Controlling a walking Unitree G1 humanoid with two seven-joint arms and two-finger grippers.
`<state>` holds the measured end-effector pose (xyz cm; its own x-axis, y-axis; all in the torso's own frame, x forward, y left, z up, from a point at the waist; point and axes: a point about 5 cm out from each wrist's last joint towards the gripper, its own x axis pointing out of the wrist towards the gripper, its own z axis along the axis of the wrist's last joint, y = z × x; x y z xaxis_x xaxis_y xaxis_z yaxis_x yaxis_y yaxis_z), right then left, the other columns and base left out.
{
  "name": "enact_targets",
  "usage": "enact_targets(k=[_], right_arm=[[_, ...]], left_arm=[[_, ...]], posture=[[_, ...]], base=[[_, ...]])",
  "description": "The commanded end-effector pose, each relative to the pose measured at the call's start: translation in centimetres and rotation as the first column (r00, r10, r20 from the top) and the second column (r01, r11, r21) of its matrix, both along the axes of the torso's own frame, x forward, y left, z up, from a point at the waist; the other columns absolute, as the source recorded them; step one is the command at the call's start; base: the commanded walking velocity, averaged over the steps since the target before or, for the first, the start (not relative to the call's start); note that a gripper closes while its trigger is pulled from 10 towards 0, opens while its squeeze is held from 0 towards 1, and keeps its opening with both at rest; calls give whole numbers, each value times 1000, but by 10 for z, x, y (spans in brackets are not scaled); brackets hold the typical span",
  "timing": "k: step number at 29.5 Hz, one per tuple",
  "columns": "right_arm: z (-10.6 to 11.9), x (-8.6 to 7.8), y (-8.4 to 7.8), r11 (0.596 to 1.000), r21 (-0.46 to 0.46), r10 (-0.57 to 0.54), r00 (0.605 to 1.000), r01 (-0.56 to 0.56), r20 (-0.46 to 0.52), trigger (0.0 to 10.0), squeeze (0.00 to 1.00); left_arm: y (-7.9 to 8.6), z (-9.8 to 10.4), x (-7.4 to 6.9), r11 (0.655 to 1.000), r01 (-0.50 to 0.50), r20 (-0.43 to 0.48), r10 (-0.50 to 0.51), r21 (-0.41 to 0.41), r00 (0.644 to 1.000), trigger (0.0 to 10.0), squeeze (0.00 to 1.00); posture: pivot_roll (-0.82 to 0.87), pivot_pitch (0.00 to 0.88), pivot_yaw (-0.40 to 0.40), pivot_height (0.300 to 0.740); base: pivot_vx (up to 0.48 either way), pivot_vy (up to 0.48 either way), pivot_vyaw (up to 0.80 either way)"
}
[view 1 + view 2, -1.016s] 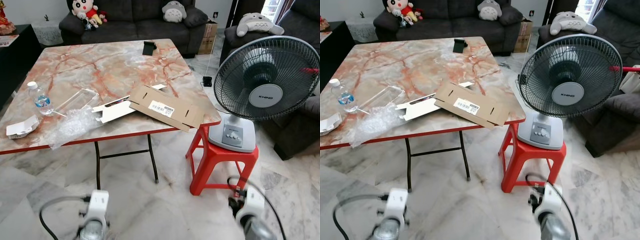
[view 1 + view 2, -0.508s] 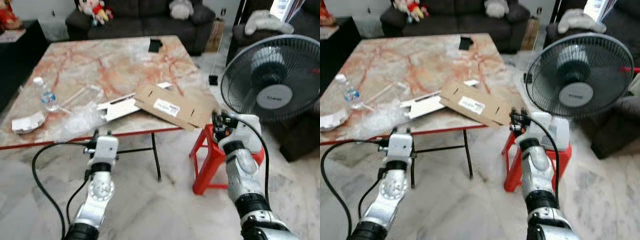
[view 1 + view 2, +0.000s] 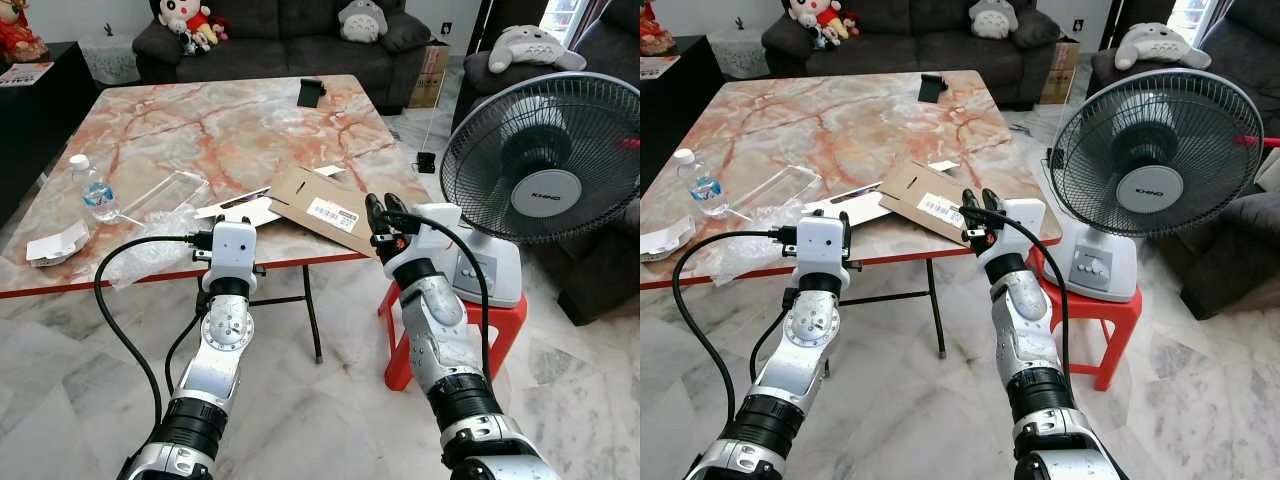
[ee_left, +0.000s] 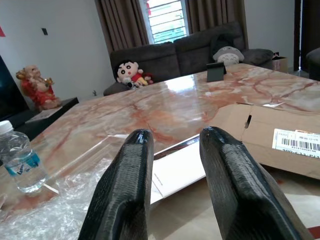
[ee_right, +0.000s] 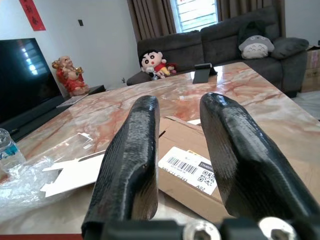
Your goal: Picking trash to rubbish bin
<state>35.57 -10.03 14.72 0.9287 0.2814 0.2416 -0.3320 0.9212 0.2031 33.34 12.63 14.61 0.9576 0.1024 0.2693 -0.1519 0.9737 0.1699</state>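
- The left gripper (image 4: pixel 172 150) is held up in front of the near edge of the marble table (image 3: pixel 200 120); its two black fingers (image 4: pixel 125 185) are apart and hold nothing; the bubble wrap (image 3: pixel 150 255) lies on the table just beside it
- The right gripper (image 5: pixel 177 145) is up at the near right part of the table; its fingers (image 5: pixel 132 155) are spread too, with nothing between them; it points at the flat brown cardboard (image 3: pixel 335 205)
- The cardboard lies flat near the front right corner of the table; it has a white sticker (image 5: pixel 187 167) with a bar code on it
- A flat white card piece (image 3: pixel 235 212) lies just left of the cardboard and goes a little under it
- A see-through plastic tray (image 3: pixel 165 192) lies by the bubble wrap; a small water bottle (image 3: pixel 95 188) stands upright to its left; a crumpled white box (image 3: pixel 55 245) sits near the left front edge
- A small black thing (image 3: pixel 311 92) stands at the far side of the table
- A grey fan (image 3: pixel 540 180) stands on a red stool (image 3: pixel 480 320) to the right of the table
- A dark sofa (image 3: pixel 290 35) is behind the table; soft toys (image 3: pixel 190 20) sit on it
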Motion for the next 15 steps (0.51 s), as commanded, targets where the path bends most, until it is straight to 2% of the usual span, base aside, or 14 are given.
enact_targets(k=[1,10,15], right_arm=[[9,4,3,1000,-9,3,1000,-3,10,10000,0],[9,6,5,1000,-8,14,1000,-14,-14,10000,0],[15,5,10,999,34,29,1000,-29,7,10000,0]], left_arm=[[-2,6,1,1000,7,14,-7,-28,1000,10000,0],[0,6,-1,1000,15,8,-15,-27,1000,10000,0],[-1,3,1,999,30,-17,-31,-16,999,10000,0]], posture=[[-22,0,-23,740],[-13,1,-24,740],[-11,2,-22,740]], base=[[0,0,0],[0,0,0],[0,0,0]])
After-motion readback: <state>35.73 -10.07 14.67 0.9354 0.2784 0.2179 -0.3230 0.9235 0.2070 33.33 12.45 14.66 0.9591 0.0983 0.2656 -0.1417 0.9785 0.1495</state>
